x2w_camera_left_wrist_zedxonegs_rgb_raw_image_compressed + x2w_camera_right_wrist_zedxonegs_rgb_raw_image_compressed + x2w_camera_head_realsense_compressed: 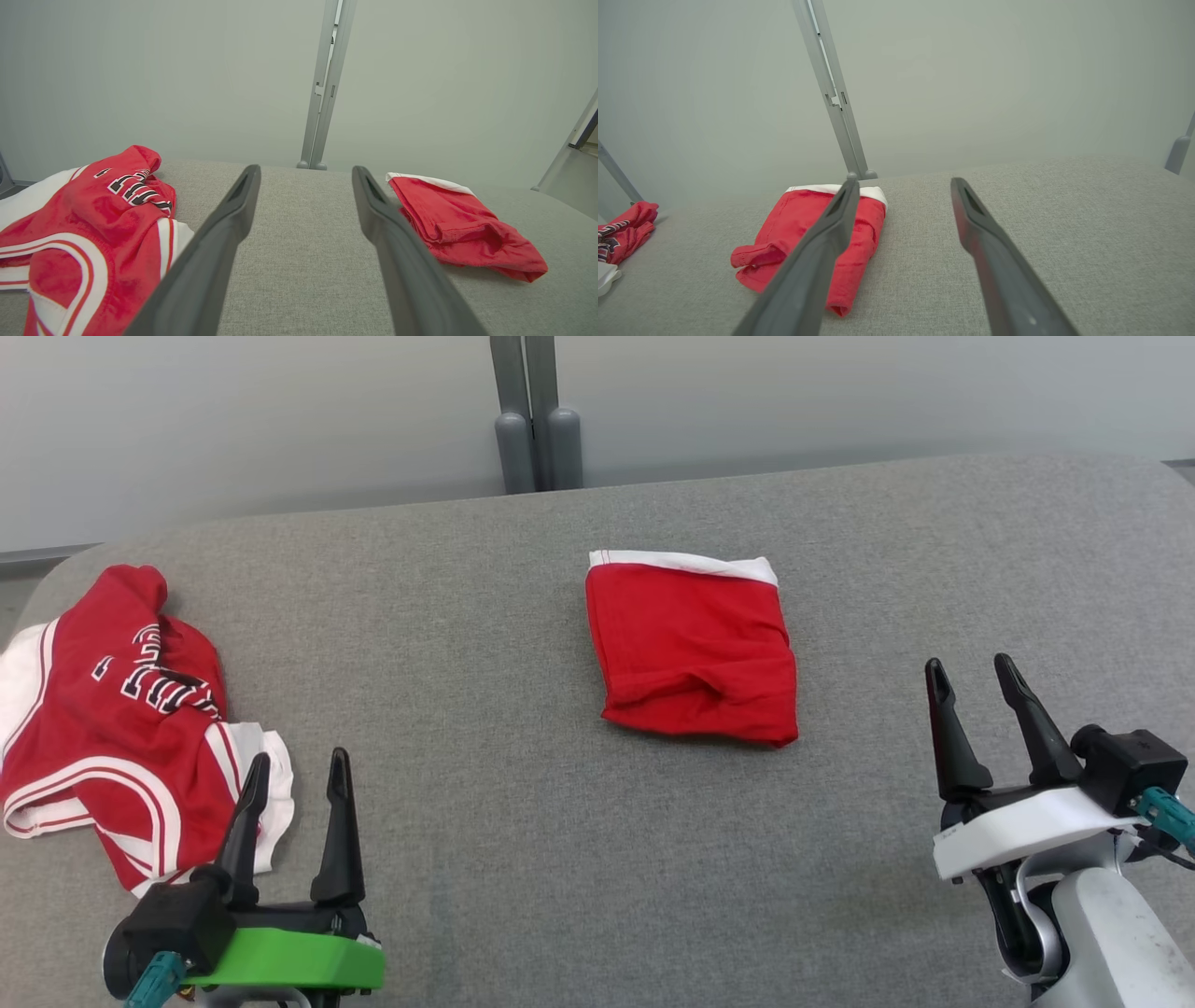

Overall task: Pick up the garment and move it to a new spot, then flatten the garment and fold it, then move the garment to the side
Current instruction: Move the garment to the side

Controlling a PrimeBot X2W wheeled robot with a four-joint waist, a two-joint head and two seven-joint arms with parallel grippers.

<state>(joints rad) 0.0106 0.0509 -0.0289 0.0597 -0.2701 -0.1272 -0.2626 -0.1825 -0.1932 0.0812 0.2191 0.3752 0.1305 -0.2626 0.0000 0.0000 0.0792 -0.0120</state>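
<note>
The folded garment [693, 653] is laid on the desk [523, 877]; the left end effector [299, 758] and right end effector [969, 663] are held wide and empty, presumably for moving it aside.

The left tool [306, 170] spread wide, between crumpled jersey [93, 224] and folded red garment [462, 228].

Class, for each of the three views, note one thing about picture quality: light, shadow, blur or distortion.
Head view: even soft light, sharp, a thin shadow under the folded red garment. Left wrist view: wide-angle stretch makes the fingers loom large and soft. Right wrist view: the grey post leans, the wall looks hazy.
</note>
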